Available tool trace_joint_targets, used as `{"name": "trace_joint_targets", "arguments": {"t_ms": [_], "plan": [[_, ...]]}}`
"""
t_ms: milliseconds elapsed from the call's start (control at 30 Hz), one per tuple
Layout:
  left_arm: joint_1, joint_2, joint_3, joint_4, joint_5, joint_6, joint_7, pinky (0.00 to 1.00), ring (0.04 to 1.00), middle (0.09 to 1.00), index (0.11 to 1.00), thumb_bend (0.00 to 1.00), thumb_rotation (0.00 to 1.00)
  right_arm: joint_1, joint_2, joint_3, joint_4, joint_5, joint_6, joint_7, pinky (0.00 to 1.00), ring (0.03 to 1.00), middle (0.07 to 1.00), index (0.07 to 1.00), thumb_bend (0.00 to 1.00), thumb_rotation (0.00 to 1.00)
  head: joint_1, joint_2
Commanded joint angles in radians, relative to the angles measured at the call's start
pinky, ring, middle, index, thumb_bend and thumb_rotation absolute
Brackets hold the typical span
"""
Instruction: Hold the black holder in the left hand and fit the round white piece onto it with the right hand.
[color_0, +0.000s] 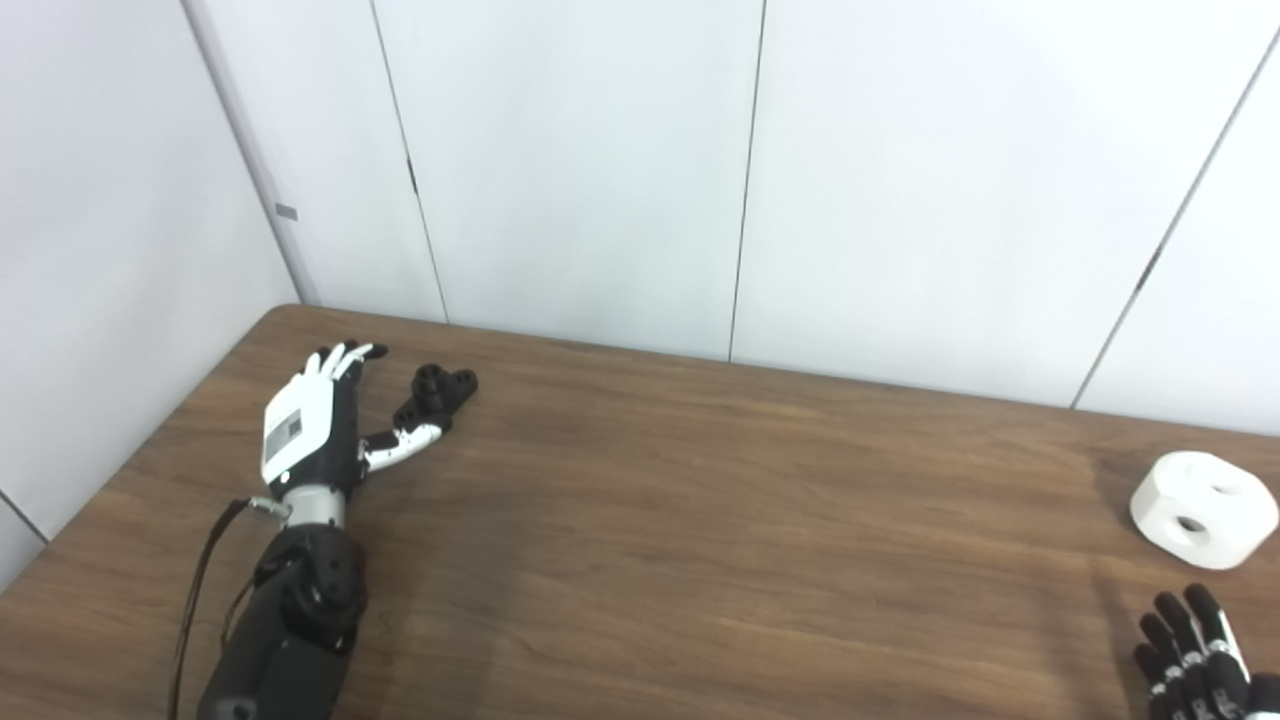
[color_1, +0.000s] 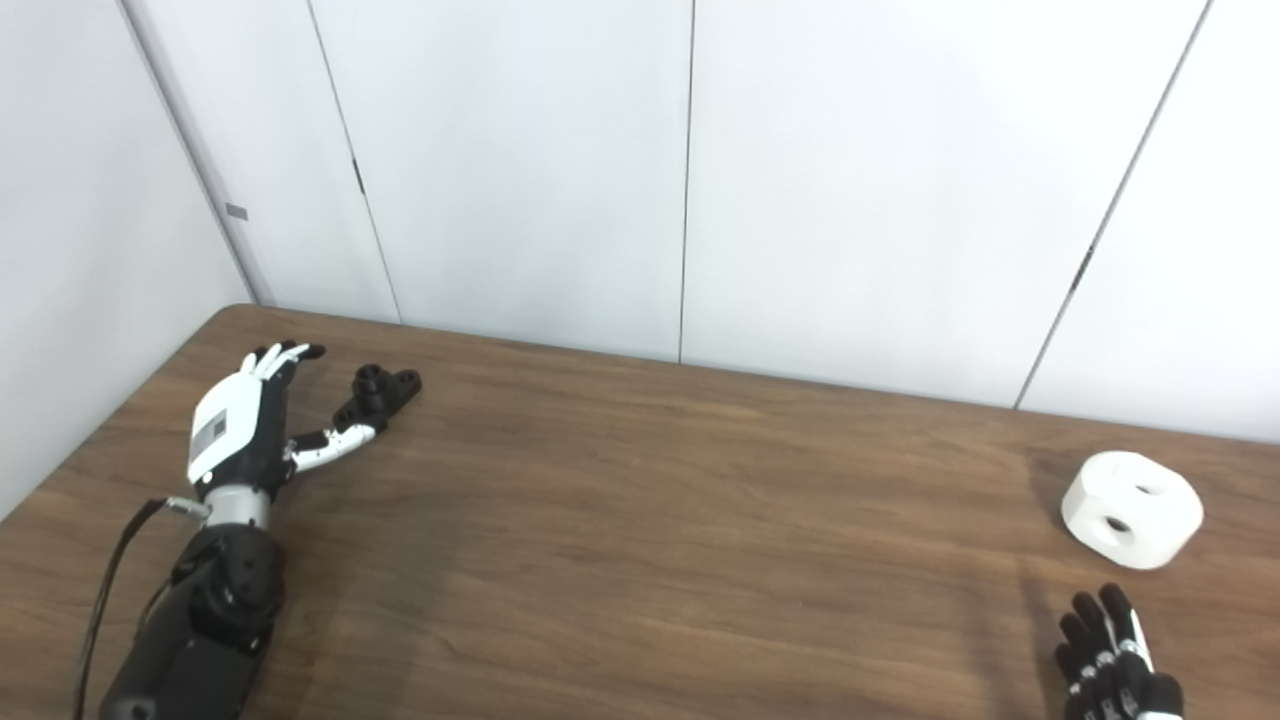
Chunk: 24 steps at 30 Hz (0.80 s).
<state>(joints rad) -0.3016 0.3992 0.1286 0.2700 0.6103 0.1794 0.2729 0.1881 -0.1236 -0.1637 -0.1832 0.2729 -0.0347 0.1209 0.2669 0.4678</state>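
The black holder (color_0: 440, 392) lies on the brown table at the far left, a small part with round bosses. My left hand (color_0: 318, 420) is open just left of it, fingers stretched out and thumb tip touching or nearly touching the holder's near end. The round white piece (color_0: 1203, 507), a thick disc with two holes, lies at the far right. My right hand (color_0: 1192, 657) sits at the bottom right corner, below the white piece and apart from it, fingers apart and holding nothing.
The wooden table (color_0: 700, 520) runs back to white wall panels. Its left edge slants close by my left arm. A black cable (color_0: 195, 590) hangs beside the left forearm.
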Motion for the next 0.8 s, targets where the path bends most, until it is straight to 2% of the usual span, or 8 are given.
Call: {"name": "trace_joint_targets", "arguments": {"t_ms": [0,233,767], "plan": [[-0.049,0.039,-0.007,-0.004,-0.001,0.012,0.002,1.0,1.0,0.954,0.844,0.87,0.36,0.066,0.012,0.005,0.04,0.005,0.002,0.004,1.0,0.976,0.972,0.992,0.66,0.98,-0.001,0.003],[-0.071,0.051,-0.027,0.048,-0.007,0.026,0.012,1.0,1.0,0.948,0.836,0.86,0.34,0.069,0.011,0.005,0.038,0.006,0.003,0.005,1.0,0.967,0.966,0.991,0.66,0.98,-0.006,0.007],[-0.131,0.112,-0.105,0.114,-0.009,0.148,-0.065,1.0,1.0,0.947,0.838,0.86,0.4,0.075,0.011,0.009,0.022,0.0,0.019,0.002,1.0,0.988,0.972,0.999,0.65,0.99,-0.012,0.016]]}}
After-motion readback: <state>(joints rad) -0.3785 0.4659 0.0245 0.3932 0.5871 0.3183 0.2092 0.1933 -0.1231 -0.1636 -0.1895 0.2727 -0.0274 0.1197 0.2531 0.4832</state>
